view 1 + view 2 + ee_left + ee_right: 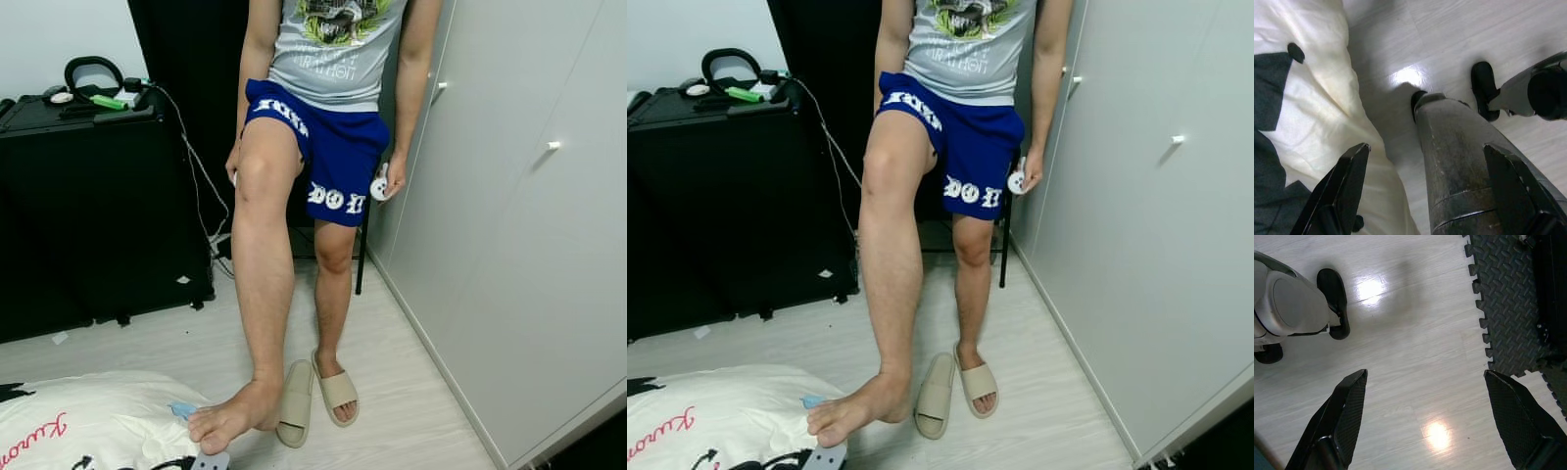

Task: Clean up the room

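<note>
The left pincer (pixel 1425 191) hangs with its two black fingers spread apart and holding nothing, pointing down at the pale wood-plank floor (pixel 1459 44) beside a cream-white pillow printed with black and red shapes (pixel 1308 112). Between the fingers stands the robot's own dull grey metal leg (pixel 1459 161). The right pincer (pixel 1425 421) is likewise wide apart and empty above the same floor, with a dark grey interlocking foam mat (pixel 1508 298) off to one side and a silver robot foot with black sole (pixel 1293 303) on the other.

From the head views, the pillow (pixel 88 421) lies on the floor at about seven o'clock in the scene. A person in a grey printed T-shirt and blue shorts (pixel 323 127) stands at twelve o'clock, one bare foot (pixel 230 416) raised by the pillow's edge. The other foot wears a beige rubber slide sandal (pixel 336 389) at six o'clock; its empty twin (pixel 294 403) lies flat on its sole just beside it. The person's hand (pixel 392 178) holds a small white controller (pixel 379 186).

At ten o'clock stands a black cabinet (pixel 88 206) carrying black headphones (pixel 93 70) and a green marker-like object (pixel 110 101), with a cable hanging down its side. A white wardrobe with small handles (pixel 519 225) fills the three o'clock side.
</note>
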Controlling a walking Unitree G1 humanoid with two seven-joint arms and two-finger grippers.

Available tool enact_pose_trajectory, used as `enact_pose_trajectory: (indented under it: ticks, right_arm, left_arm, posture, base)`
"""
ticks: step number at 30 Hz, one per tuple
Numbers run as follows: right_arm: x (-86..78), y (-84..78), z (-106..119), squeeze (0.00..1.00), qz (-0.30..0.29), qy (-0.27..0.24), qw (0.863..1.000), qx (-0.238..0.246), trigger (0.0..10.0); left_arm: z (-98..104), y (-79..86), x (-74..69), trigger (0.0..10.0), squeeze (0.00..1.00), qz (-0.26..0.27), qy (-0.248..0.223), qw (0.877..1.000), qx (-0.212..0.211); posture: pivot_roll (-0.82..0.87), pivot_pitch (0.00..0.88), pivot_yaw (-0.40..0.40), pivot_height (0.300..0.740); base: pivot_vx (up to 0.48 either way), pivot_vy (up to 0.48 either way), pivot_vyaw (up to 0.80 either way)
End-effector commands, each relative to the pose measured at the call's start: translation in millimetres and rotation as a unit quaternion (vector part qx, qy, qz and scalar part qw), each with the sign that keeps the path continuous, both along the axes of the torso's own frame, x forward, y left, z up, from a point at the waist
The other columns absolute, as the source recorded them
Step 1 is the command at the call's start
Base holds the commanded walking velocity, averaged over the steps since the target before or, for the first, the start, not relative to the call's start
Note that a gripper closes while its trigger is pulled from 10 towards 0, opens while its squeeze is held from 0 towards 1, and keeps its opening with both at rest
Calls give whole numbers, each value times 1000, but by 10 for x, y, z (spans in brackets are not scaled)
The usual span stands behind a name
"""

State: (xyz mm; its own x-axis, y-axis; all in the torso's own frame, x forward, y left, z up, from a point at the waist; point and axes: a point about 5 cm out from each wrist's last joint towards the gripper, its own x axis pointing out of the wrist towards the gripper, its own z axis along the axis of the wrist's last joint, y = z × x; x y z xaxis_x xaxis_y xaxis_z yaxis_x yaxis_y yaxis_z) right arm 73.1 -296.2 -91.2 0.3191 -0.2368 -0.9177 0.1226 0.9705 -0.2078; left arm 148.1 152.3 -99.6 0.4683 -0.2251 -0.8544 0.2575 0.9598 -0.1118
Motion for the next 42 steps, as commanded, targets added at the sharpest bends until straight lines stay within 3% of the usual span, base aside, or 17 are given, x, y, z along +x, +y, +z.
enact_pose_trajectory:
  ticks: [1,6,13,17,23,27,31,35,38,42]
  right_arm:
    - [-6,27,-12,0,-4,-2,1000,4,10000]
    - [-8,27,-12,0,-3,-2,1000,4,10000]
    - [6,28,-10,0,-3,-3,1000,4,10000]
    - [23,32,-8,0,-2,-4,1000,3,10000]
    - [83,69,-10,0,4,-15,1000,3,10000]
    - [88,96,-19,0,6,-16,1000,4,10000]
    - [111,137,-29,0,19,-14,1000,10,10000]
    - [132,179,-38,0,41,-9,999,18,10000]
    - [135,197,-44,0,43,-10,999,20,10000]
    - [93,243,-68,0,41,-9,999,24,10000]
  left_arm:
    - [-42,-44,-101,10000,0,-9,18,1000,5]
    - [-30,-119,-59,10000,0,-11,14,1000,2]
    - [1,-78,30,10000,0,-9,9,1000,3]
    - [15,-18,64,10000,0,-5,6,1000,8]
    - [33,245,63,10000,0,19,0,999,30]
    - [46,310,78,10000,0,39,-3,999,28]
    - [51,111,151,10000,0,33,-12,999,31]
    - [85,108,230,10000,0,42,-23,998,29]
    - [86,125,232,10000,0,37,-21,999,34]
    - [35,217,89,10000,0,41,-6,998,39]
  posture:
    - [-92,93,-7,740]
    - [-91,94,-5,740]
    - [-89,86,-7,740]
    - [-83,61,-16,740]
    - [-43,14,-42,740]
    - [-46,7,-32,740]
    - [-7,0,-41,740]
    - [7,0,-37,740]
    - [17,0,-37,740]
    - [24,14,-21,740]
  base:
    - [0,0,0]
    - [0,0,0]
    - [0,0,0]
    - [0,0,0]
    - [0,0,0]
    - [0,0,0]
    - [0,0,0]
    - [0,0,397]
    - [0,0,794]
    - [0,0,792]
